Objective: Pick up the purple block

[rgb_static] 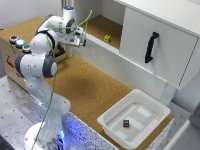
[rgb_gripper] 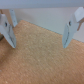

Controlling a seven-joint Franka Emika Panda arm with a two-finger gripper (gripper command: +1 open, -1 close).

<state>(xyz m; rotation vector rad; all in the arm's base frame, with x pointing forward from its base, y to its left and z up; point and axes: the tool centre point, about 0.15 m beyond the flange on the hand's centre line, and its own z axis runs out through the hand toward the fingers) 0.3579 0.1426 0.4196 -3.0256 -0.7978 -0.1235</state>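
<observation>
So, exterior view first: white Franka arm (rgb_static: 37,65) bent over the brown cork tabletop (rgb_static: 85,90), gripper (rgb_static: 80,40) hanging up near the open shelf of the white cabinet (rgb_static: 150,30), well away from the bin. Small yellow cube (rgb_static: 107,38) sitting on that shelf's cork floor, just to the exterior view's right of the gripper. Black handle (rgb_static: 151,47) on the cabinet's door panel. Tiny, almost black purple block (rgb_static: 127,122) lying on the floor of the shallow white plastic bin (rgb_static: 112,125) at the table's near corner, apart from the bin's walls, nothing touching it. Three coloured buttons (rgb_static: 20,43) on a box at the exterior view's left. Green cable (rgb_static: 52,95) trailing down along the arm.

Over to the wrist view: both pale fingers (rgb_gripper: 69,32) spread wide apart, nothing gripped between them, only bare cork (rgb_gripper: 42,55) below and a white wall (rgb_gripper: 42,10) beyond. No purple block visible from this camera.
</observation>
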